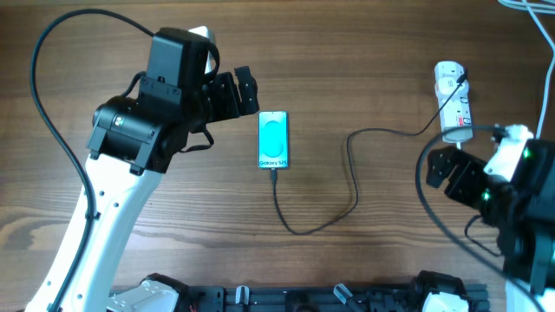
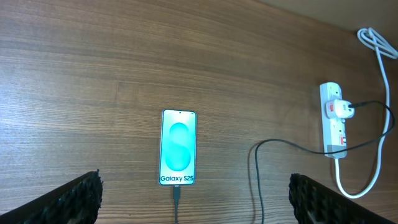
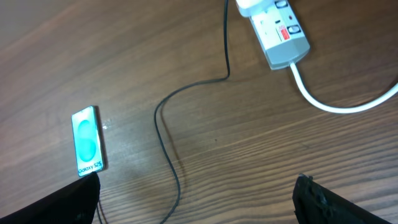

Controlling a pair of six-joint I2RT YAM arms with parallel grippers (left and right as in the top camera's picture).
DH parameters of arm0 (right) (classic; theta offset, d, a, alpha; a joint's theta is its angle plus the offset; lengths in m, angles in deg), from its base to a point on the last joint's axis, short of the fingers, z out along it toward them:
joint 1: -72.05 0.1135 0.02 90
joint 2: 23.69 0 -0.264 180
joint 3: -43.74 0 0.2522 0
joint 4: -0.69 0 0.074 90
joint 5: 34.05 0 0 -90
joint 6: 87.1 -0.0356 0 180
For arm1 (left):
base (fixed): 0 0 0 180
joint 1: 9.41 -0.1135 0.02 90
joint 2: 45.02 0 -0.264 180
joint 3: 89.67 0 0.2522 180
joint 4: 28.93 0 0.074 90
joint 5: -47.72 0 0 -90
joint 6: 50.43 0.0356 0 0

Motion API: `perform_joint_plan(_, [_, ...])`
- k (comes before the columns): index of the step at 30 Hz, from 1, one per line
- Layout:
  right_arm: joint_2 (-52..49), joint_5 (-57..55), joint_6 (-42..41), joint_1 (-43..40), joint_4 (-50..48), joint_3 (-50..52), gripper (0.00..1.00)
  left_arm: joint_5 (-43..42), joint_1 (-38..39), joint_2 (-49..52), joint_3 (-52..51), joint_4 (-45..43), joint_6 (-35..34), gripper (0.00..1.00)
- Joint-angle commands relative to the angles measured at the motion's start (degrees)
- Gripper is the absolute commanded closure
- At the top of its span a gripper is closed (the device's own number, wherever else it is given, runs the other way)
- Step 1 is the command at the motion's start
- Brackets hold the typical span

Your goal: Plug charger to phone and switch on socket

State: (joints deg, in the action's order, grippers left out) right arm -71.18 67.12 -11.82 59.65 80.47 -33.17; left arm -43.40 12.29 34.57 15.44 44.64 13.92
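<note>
The phone (image 1: 274, 139) lies flat at the table's middle, its cyan screen lit; it also shows in the left wrist view (image 2: 178, 147) and the right wrist view (image 3: 87, 140). The charger's thin black cable (image 1: 354, 186) has its plug in the phone's bottom edge (image 2: 176, 191) and curls right to the white socket strip (image 1: 453, 101), where a white adapter sits in it (image 2: 339, 109). The strip also shows in the right wrist view (image 3: 278, 28). My left gripper (image 1: 236, 90) is open and empty, left of the phone. My right gripper (image 1: 451, 172) is open and empty, below the strip.
The strip's thick white cord (image 2: 373, 124) loops off to the right and up to the far right corner (image 1: 533, 22). Bare wooden table (image 1: 364, 69) lies between the phone and the strip. The arms' black cables (image 1: 52, 130) arc at the left and right edges.
</note>
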Motion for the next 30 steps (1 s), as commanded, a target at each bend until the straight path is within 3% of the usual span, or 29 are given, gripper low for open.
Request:
perform_joint_plan(1, [1.86, 0.55, -0.48, 0.35, -0.42, 1.03, 0.0, 0.76, 0.04, -0.31, -0.22, -0.15, -0.33, 0.0])
perform_joint_plan(19, [-8.92, 0.5, -0.48, 0.35, -0.87, 1.03, 0.0, 0.76, 0.04, -0.31, -0.22, -0.15, -0.33, 0.0])
perform_joint_plan(23, [-2.69, 0.52, -0.48, 2.12, -0.87, 1.03, 0.0, 0.76, 0.04, -0.31, -0.22, -0.15, -0.33, 0.0])
perform_joint_plan(30, [13.9, -4.74, 0.98, 13.86, -1.49, 1.03, 0.0, 0.76, 0.04, -0.31, -0.22, -0.15, -0.33, 0.0])
